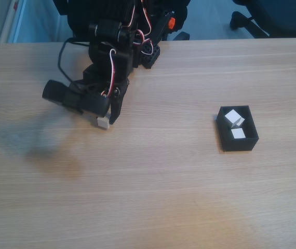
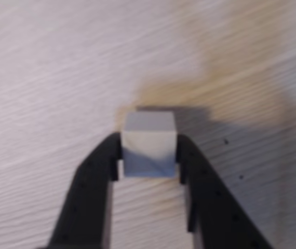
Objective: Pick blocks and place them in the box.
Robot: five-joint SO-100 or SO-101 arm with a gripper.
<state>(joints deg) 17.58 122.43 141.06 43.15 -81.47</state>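
Observation:
A small white block (image 2: 149,136) sits between my two black fingers in the wrist view, with both pads pressed against its sides. My gripper (image 2: 148,158) is shut on it, just above the wooden table. In the fixed view the same block (image 1: 103,123) shows at the tip of my gripper (image 1: 106,119), left of the table's middle. The black open-topped box (image 1: 237,144) stands far to the right. It holds three white blocks, two close together at the back (image 1: 233,118) and one flat at the front (image 1: 238,134).
The arm's base (image 1: 137,36) with its red and white wires stands at the back edge of the table. A chair base (image 1: 252,21) is on the floor beyond. The arm's shadow (image 1: 28,137) falls to the left.

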